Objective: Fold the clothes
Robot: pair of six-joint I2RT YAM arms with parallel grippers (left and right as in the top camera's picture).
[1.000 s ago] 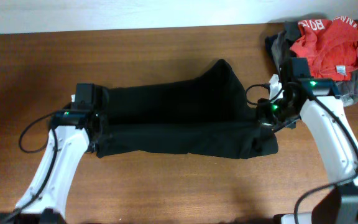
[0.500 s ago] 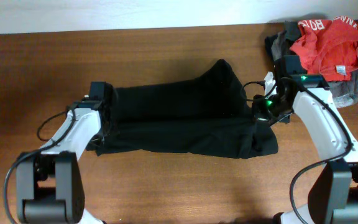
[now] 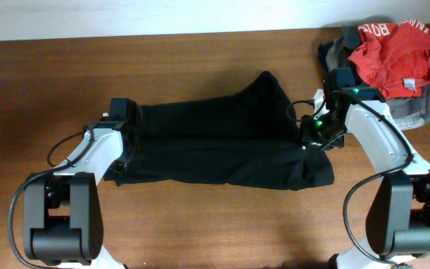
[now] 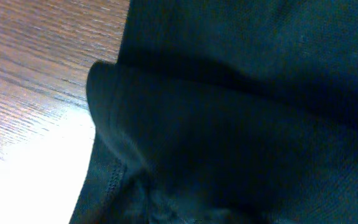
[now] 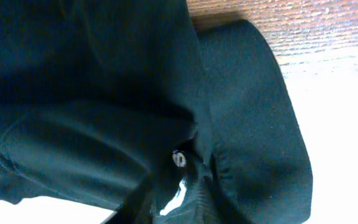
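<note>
The clothes (image 3: pixel 215 142) are one black garment lying lengthwise across the middle of the table, its near half doubled over. My left gripper (image 3: pixel 128 146) rests on its left end and my right gripper (image 3: pixel 312 138) is just above its right end. Black fabric (image 4: pixel 241 112) fills the left wrist view, with a rolled hem edge over the wood, and no fingers show. Folded black cloth (image 5: pixel 104 93) fills the right wrist view too, with a small white round logo (image 5: pixel 179 159) and a white label (image 5: pixel 174 200) low in the middle. Neither view shows how the jaws stand.
A red garment with white lettering (image 3: pixel 390 52) lies on a grey garment (image 3: pixel 413 108) at the table's far right corner, just behind my right arm. Bare wood (image 3: pixel 200 224) runs along the near side and the far left.
Both wrists have moved down and a little inward over the garment's ends, and the arms' bases now show at the bottom. The garment's outline has hardly changed.
</note>
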